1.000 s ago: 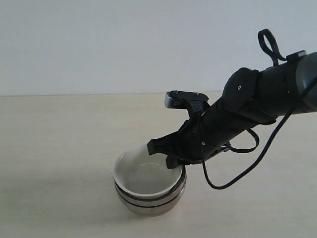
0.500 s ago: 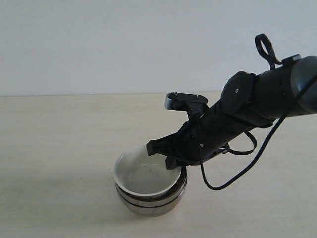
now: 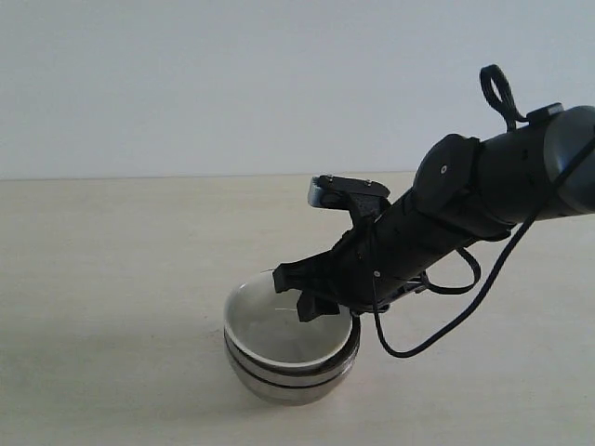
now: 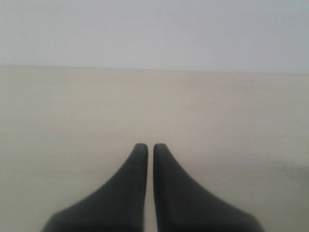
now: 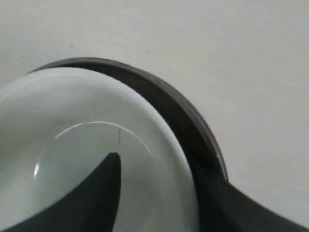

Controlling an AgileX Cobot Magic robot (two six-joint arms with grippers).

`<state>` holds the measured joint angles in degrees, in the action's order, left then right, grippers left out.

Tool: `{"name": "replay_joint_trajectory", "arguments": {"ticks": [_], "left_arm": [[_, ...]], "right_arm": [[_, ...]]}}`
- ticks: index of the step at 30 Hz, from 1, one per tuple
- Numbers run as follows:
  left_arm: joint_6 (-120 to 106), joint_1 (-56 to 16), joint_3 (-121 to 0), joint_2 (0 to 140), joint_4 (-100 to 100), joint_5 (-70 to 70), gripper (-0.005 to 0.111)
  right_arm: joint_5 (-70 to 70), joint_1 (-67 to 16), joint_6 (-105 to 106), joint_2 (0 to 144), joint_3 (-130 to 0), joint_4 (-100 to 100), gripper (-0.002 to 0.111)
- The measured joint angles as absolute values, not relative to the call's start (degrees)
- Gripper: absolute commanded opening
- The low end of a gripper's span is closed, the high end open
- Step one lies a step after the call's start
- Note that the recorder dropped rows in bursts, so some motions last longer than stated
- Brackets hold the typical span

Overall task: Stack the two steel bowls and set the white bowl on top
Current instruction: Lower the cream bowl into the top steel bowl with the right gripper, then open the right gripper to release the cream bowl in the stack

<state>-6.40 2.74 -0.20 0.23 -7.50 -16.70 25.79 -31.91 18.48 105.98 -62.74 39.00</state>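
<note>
White bowl (image 3: 265, 325) lower centre, nested in stacked steel bowls (image 3: 288, 383). The right gripper (image 3: 297, 295) has its jaws parted across the bowl's far rim, one finger inside, one outside. Likely exit: straight up.

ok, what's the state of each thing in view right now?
steel bowls: nested, upright on the table.
white bowl: upright, seated in the top steel bowl.
right tool: open, one finger inside the white bowl, the other outside the rims.
left tool: shut, holding nothing, above the table.
</note>
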Motion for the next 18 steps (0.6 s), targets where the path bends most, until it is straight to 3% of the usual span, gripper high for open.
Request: {"name": "replay_joint_trajectory", "arguments": {"ticks": [18], "left_arm": [[-6.4,2.7,-0.2,0.2,-7.5,-16.7,0.004]], "right_arm": [[29.7,-31.9,20.5,98.5,-62.7,38.7,0.05]]}}
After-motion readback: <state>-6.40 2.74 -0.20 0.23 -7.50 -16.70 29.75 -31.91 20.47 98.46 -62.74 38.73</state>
